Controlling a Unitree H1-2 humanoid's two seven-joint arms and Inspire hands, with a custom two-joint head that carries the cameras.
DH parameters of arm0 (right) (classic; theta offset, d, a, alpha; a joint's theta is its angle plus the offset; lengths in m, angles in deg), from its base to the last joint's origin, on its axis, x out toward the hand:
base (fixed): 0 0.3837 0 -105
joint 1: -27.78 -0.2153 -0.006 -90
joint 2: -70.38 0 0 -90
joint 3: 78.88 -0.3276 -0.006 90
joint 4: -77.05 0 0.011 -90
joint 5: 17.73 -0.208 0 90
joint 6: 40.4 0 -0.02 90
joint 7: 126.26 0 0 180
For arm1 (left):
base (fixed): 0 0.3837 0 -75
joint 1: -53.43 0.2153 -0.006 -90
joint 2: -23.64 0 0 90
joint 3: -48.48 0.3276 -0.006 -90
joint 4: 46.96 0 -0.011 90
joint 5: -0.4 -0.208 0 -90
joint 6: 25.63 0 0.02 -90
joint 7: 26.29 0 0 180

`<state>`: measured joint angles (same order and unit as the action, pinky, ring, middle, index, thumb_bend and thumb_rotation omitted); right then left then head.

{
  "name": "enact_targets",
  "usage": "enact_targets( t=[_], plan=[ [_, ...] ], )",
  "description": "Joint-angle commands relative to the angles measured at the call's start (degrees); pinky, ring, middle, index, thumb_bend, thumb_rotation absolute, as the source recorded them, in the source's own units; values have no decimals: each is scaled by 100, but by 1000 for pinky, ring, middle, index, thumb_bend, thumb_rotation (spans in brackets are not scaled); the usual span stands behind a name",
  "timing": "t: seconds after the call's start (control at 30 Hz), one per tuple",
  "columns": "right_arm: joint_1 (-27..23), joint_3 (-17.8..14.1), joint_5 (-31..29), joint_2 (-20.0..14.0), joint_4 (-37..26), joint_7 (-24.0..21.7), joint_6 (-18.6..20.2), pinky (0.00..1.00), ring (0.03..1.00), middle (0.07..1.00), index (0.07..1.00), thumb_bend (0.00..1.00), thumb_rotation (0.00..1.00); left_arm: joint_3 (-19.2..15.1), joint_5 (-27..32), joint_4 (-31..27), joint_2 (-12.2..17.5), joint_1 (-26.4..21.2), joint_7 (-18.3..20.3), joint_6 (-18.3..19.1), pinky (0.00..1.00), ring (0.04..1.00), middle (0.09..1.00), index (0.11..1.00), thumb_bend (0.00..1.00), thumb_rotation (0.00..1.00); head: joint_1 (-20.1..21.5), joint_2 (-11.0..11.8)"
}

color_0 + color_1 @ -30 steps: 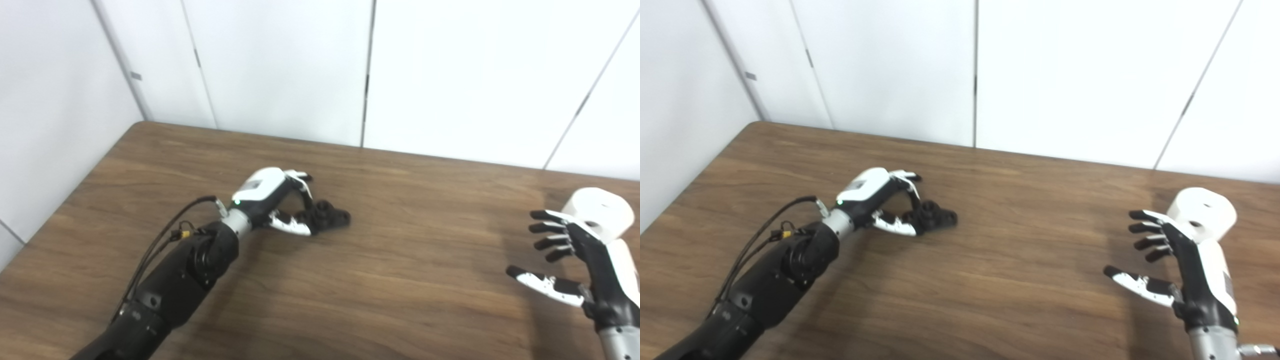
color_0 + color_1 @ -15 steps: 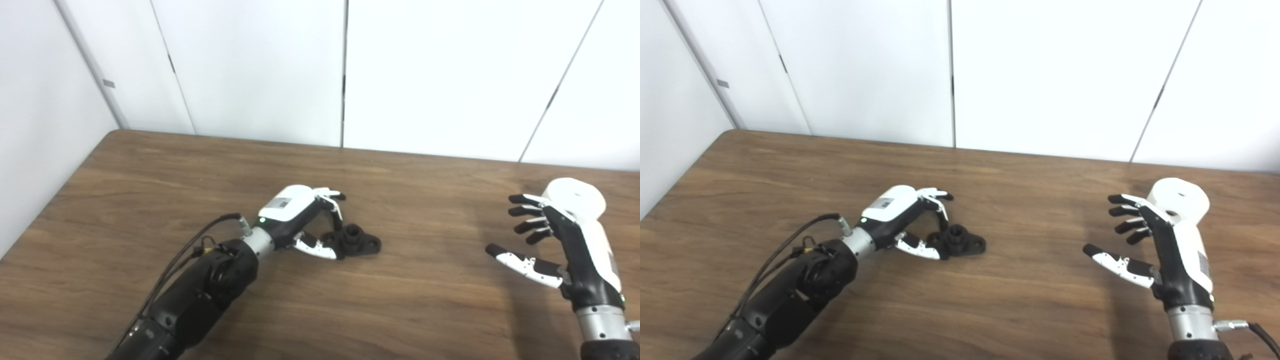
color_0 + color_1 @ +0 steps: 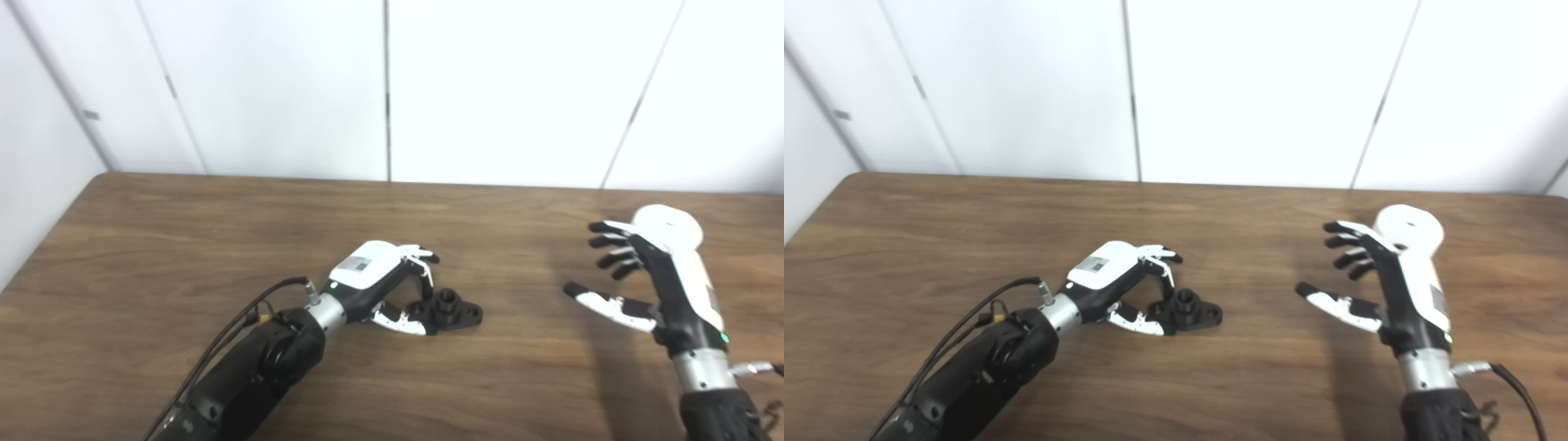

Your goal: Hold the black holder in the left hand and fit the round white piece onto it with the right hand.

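The black holder [image 3: 454, 310] lies on the wooden table [image 3: 184, 245] near the middle. My left hand [image 3: 381, 283] is curled around its left end, thumb on the near side and fingers on the far side, pinching it. The round white piece [image 3: 671, 220] stands on the table at the right back. My right hand [image 3: 663, 289] is open with its fingers spread, raised just left of and in front of the white piece, partly covering it. It holds nothing.
White wall panels [image 3: 386, 92] rise right behind the table's far edge. The table's left edge [image 3: 37, 245] runs along another white wall. A cable [image 3: 245, 318] hangs along my left forearm.
The whole picture has shifted, so the camera has turned to the right. My left hand has moved right with the holder, closer to the white piece; my right hand keeps the same place relative to the white piece.
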<state>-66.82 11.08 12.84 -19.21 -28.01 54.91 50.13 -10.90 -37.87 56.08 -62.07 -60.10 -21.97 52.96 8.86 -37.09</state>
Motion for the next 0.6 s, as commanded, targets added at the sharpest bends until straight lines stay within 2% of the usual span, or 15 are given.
enact_targets(
  t=[0.0,0.07,0.1,0.13,0.2,0.27,0.43,0.57],
  plan=[
    [-286,30,55,-131,-283,-104,-1,454,565,682,749,560,318,297,-195,267,14,181,345,-182,811,888,847,483,525,61,371,59],
    [-406,116,390,-213,-403,-278,183,473,585,687,748,588,306,253,-150,295,106,196,325,-309,790,881,843,483,524,60,846,171],
    [-446,152,540,-236,-440,-321,241,482,597,688,745,617,289,235,-128,305,139,201,327,-347,777,877,843,484,524,60,914,188],
    [-525,225,859,-315,-470,-388,293,484,601,689,744,626,283,199,-80,296,191,210,349,-378,773,875,843,484,524,59,1234,260],
    [-672,350,1383,-466,-547,-643,497,538,672,741,778,645,276,141,-22,291,268,215,392,-422,767,866,840,484,524,57,1473,300],
    [-920,453,1988,-666,-632,-1060,778,576,722,784,799,673,270,79,48,283,358,210,459,-450,767,864,841,485,524,56,1939,467],
    [-1484,622,3122,-1017,-608,-1945,1228,649,829,881,841,802,299,-15,158,412,484,192,461,-670,745,846,833,485,523,52,2522,758],
    [-1931,614,3653,-1240,-373,-2256,1346,696,854,895,842,831,284,-53,213,529,550,186,478,-866,716,824,822,485,522,50,2920,995]
  ],
)
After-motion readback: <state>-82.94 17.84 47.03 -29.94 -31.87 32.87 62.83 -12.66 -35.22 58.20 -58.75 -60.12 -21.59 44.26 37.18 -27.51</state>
